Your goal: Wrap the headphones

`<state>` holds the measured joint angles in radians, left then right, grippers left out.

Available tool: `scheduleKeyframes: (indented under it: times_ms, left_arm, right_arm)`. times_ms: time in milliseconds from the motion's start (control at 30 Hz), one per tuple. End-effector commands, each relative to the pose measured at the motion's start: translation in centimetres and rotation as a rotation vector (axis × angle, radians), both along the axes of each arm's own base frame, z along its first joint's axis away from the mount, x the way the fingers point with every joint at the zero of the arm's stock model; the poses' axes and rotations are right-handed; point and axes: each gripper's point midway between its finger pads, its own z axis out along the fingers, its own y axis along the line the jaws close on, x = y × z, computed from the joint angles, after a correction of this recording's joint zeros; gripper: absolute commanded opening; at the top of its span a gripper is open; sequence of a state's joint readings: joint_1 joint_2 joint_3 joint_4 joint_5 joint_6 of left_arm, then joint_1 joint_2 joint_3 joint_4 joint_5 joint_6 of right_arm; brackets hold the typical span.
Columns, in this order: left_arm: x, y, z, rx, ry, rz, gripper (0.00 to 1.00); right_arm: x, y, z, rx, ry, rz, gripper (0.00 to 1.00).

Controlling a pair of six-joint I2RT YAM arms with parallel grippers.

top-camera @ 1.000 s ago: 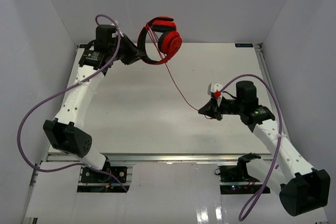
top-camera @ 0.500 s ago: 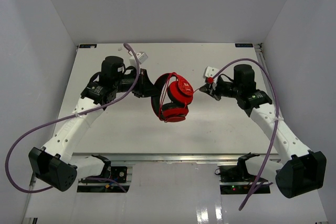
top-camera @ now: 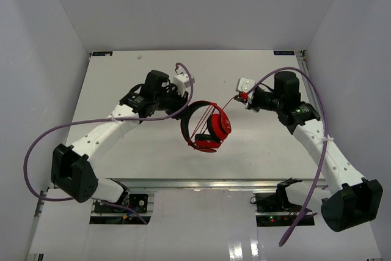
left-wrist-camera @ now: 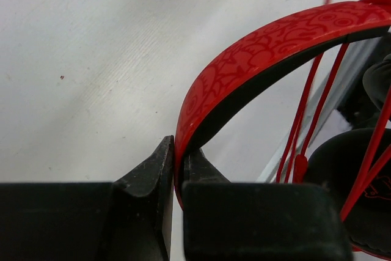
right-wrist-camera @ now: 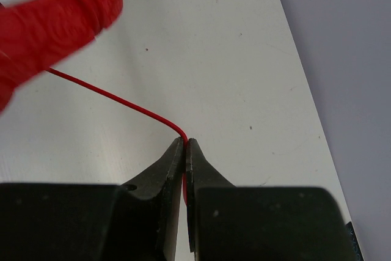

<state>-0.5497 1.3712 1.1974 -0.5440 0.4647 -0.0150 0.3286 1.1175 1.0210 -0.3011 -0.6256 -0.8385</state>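
Left gripper (left-wrist-camera: 179, 152) is pinching the red headphones (top-camera: 208, 128) by the headband (left-wrist-camera: 269, 47); right gripper (right-wrist-camera: 185, 144) is clamping their thin cable (right-wrist-camera: 110, 97)

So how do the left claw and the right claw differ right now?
The left claw clamps the broad red headband, while the right claw pinches only the thin red cable. The left claw's jaws stand slightly apart around the band; the right claw's nearly meet. Both are shut on parts of the same headphones.
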Motion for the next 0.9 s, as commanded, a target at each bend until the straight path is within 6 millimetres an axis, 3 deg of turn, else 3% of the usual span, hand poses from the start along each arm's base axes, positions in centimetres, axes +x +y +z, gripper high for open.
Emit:
scheduleKeyframes:
  times_ms: [0, 167, 333, 567, 800, 867]
  left_arm:
    - [1.8, -0.2, -2.4, 0.139, -0.056, -0.023, 0.0]
    - [4.0, -1.1, -6.9, 0.259, -0.016, -0.026, 0.0]
    - [5.2, -2.3, -9.4, 0.348, -0.013, -0.029, 0.0]
    - [6.5, -3.0, -10.7, 0.443, -0.053, -0.001, 0.0]
    - [9.6, -0.6, -10.2, 0.557, -0.122, 0.2, 0.0]
    - [10.2, 0.3, -10.0, 0.585, -0.137, 0.27, 0.0]
  right_arm:
    - [0.3, -0.3, -0.4, -0.03, -0.046, 0.006, 0.08]
    - [0.3, -0.2, -4.2, -0.059, 0.016, 0.014, 0.08]
    - [0.5, 0.2, -6.9, -0.065, 0.074, 0.016, 0.08]
    - [1.3, 0.7, -9.2, -0.031, 0.189, -0.031, 0.08]
    - [1.1, 2.3, -10.7, 0.063, 0.452, -0.062, 0.08]
    - [0.8, 3.1, -10.0, 0.107, 0.527, -0.054, 0.08]
